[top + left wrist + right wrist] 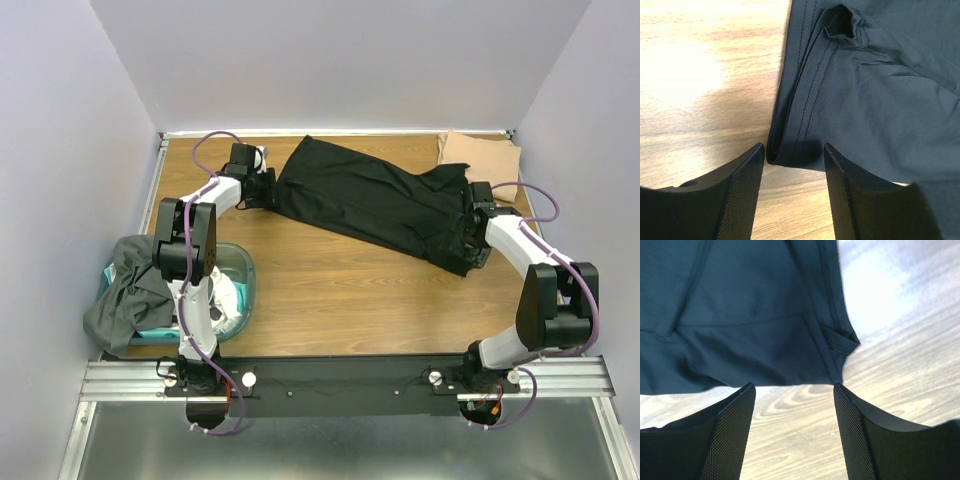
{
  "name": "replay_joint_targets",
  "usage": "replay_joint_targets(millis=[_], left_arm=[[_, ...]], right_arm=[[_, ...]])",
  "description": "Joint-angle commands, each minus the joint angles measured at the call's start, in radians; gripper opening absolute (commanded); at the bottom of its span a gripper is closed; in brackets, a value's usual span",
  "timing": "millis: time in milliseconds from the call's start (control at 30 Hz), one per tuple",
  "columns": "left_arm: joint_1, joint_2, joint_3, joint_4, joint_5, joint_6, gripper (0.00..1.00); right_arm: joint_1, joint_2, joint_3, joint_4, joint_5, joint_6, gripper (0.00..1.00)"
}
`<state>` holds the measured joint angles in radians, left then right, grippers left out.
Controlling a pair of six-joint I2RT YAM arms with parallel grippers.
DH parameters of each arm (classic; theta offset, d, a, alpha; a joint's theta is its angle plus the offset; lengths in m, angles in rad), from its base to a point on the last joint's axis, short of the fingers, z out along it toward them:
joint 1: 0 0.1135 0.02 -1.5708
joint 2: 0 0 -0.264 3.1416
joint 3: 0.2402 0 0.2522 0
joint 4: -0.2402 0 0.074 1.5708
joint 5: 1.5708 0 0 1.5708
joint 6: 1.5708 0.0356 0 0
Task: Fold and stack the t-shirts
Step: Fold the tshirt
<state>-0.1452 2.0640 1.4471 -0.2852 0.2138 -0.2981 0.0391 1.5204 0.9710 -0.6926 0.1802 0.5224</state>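
Observation:
A black t-shirt [375, 200] lies folded lengthwise and slanted across the middle of the wooden table. My left gripper [268, 188] is open at its left end; in the left wrist view the folded hem corner [790, 145] lies just ahead of the open gripper [794, 150]. My right gripper [470, 232] is open at the shirt's right end; in the right wrist view the shirt's edge [750, 335] lies just beyond the open gripper [794, 386]. A folded tan-beige t-shirt [480, 155] lies at the back right. A dark grey t-shirt [125, 290] hangs over the tub.
A teal see-through plastic tub [238, 285] stands at the near left beside the left arm's base, with white cloth [225, 300] inside. Grey walls close in the table on three sides. A metal rail [350, 375] runs along the near edge.

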Motion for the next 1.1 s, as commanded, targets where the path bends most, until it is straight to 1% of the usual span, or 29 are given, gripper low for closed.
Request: replay_joint_targets(millis=[0, 67, 133, 167, 200, 267, 367, 400, 433, 633, 700, 733, 767, 800, 833, 900, 933, 967, 1000, 1033, 1067], left_arm=[[0.006, 0.013, -0.004, 0.029, 0.03, 0.001, 0.56], [0.006, 0.013, -0.01, 0.034, 0.042, -0.003, 0.52], [0.006, 0.015, -0.011, 0.04, 0.052, -0.003, 0.42], [0.006, 0.015, -0.011, 0.04, 0.052, -0.003, 0.35], [0.006, 0.015, -0.014, 0.04, 0.053, -0.003, 0.35], [0.007, 0.015, -0.013, 0.04, 0.052, -0.004, 0.28], [0.009, 0.015, -0.013, 0.04, 0.056, -0.004, 0.26], [0.01, 0.015, -0.014, 0.04, 0.058, -0.001, 0.23], [0.01, 0.015, -0.013, 0.04, 0.058, -0.001, 0.22], [0.013, 0.013, -0.014, 0.024, 0.055, 0.008, 0.22], [0.015, 0.01, -0.013, 0.021, 0.049, 0.01, 0.21], [0.016, 0.01, -0.016, 0.021, 0.047, 0.011, 0.17], [0.016, 0.01, -0.014, 0.021, 0.047, 0.011, 0.17], [0.018, 0.01, -0.016, 0.021, 0.047, 0.011, 0.16], [0.018, 0.011, -0.016, 0.023, 0.052, 0.014, 0.12], [0.019, 0.013, -0.016, 0.027, 0.056, 0.017, 0.08], [0.019, 0.015, -0.016, 0.029, 0.059, 0.019, 0.03], [0.019, 0.015, -0.016, 0.029, 0.058, 0.022, 0.0], [0.022, 0.018, -0.011, 0.027, 0.059, 0.025, 0.0], [0.025, 0.019, -0.01, 0.02, 0.055, 0.028, 0.0], [0.032, 0.015, -0.008, 0.017, 0.047, 0.028, 0.0]], right_arm=[[-0.025, -0.037, -0.049, 0.027, -0.044, 0.027, 0.69], [-0.033, -0.043, -0.074, 0.036, -0.053, 0.028, 0.68], [-0.034, -0.039, -0.087, 0.054, -0.068, 0.027, 0.67], [-0.065, -0.039, -0.101, 0.067, -0.085, 0.028, 0.66], [-0.065, -0.039, -0.107, 0.071, -0.091, 0.028, 0.65], [-0.079, -0.035, -0.118, 0.08, -0.1, 0.025, 0.65], [-0.096, -0.034, -0.144, 0.102, -0.108, 0.022, 0.63], [-0.1, -0.032, -0.153, 0.105, -0.107, 0.021, 0.63], [-0.108, -0.032, -0.158, 0.108, -0.107, 0.019, 0.63], [-0.127, -0.013, -0.167, 0.136, -0.116, 0.008, 0.6], [-0.128, 0.001, -0.173, 0.146, -0.114, 0.008, 0.54], [-0.13, 0.007, -0.176, 0.15, -0.111, 0.004, 0.5], [-0.131, 0.014, -0.183, 0.154, -0.111, 0.002, 0.46], [-0.133, 0.017, -0.186, 0.163, -0.11, 0.002, 0.37], [-0.134, 0.026, -0.189, 0.166, -0.107, -0.002, 0.31], [-0.137, 0.035, -0.187, 0.177, -0.107, -0.009, 0.26], [-0.136, 0.041, -0.186, 0.177, -0.104, -0.013, 0.24], [-0.137, 0.046, -0.183, 0.177, -0.102, -0.015, 0.2], [-0.139, 0.053, -0.178, 0.176, -0.1, -0.016, 0.14], [-0.14, 0.052, -0.173, 0.173, -0.096, -0.016, 0.1], [-0.139, 0.041, -0.173, 0.171, -0.096, -0.015, 0.05]])
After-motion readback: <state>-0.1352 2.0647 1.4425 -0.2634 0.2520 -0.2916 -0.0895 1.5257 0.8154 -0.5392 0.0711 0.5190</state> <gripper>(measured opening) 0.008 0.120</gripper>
